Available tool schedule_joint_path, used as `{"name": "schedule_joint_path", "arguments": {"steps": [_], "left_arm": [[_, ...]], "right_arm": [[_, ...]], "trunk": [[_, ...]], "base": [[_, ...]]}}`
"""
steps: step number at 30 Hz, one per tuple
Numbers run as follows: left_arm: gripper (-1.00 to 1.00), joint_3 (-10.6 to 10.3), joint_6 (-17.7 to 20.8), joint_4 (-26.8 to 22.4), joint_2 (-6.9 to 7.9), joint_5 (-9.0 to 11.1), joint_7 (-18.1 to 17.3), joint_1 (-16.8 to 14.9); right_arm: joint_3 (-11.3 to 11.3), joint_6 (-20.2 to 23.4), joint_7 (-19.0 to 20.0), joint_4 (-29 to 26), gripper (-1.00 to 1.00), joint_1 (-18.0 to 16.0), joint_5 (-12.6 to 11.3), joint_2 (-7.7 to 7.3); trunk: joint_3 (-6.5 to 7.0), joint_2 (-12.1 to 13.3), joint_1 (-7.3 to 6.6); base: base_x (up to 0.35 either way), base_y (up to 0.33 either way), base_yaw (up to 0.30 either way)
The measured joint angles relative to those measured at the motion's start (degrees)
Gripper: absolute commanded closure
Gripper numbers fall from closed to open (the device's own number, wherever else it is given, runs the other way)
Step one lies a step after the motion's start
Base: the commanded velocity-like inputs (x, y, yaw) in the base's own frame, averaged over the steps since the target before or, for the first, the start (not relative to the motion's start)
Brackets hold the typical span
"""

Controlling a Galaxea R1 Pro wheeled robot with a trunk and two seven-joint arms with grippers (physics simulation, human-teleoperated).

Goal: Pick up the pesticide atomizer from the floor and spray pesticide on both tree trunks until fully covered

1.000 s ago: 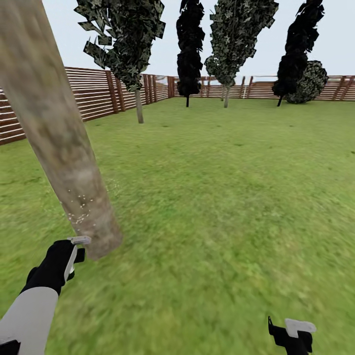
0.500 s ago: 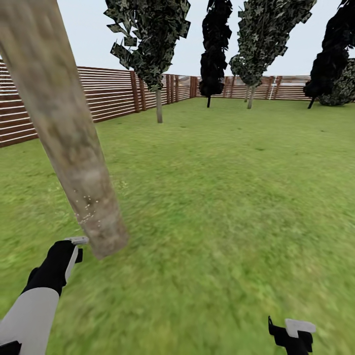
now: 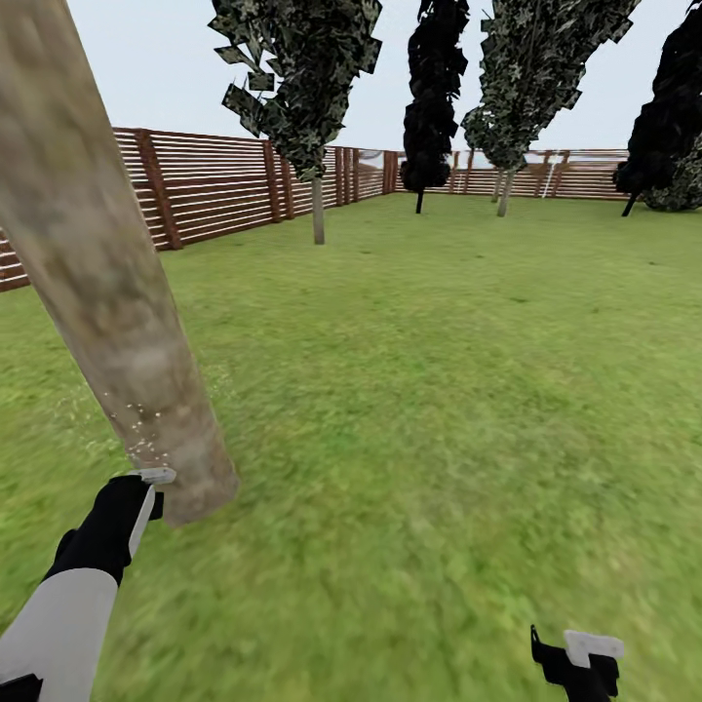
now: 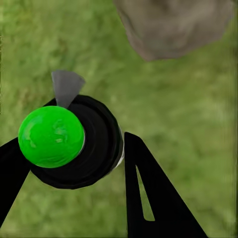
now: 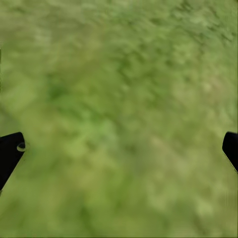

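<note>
A thick mottled grey-beige tree trunk [image 3: 107,292] leans across the left of the head view, and its base [image 4: 173,25] shows in the left wrist view. My left gripper [image 3: 132,512] is shut on the pesticide atomizer [image 4: 74,144], a dark round bottle with a green top. The atomizer's grey spray head [image 3: 156,476] is a short way clear of the trunk near its base. White spray specks [image 3: 141,429] dot the bark just above it. My right gripper [image 3: 575,658] hangs low at the right over grass, open [image 5: 119,148] and holding nothing.
Green lawn [image 3: 439,390] stretches ahead to a brown slat fence [image 3: 224,185]. A second pale-trunked tree [image 3: 318,210] stands by the fence and a third [image 3: 505,195] further back. Dark conifers [image 3: 429,97] rise among them.
The whole picture has shifted sideways, so the camera has turned. Both grippers keep their places in the picture. The left one stays shut on the atomizer at the trunk's base.
</note>
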Motion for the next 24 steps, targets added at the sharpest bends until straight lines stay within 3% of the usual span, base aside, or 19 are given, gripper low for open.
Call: {"name": "schedule_joint_path", "arguments": {"steps": [24], "left_arm": [[1.00,0.0,-0.1,0.0,-0.79,-0.2,0.2,0.0]], "right_arm": [[0.1,0.0,0.1,0.0,-1.00,0.0,0.0,0.00]], "trunk": [[0.00,0.0,0.00]], "base": [[0.174,-0.239,0.276]]}}
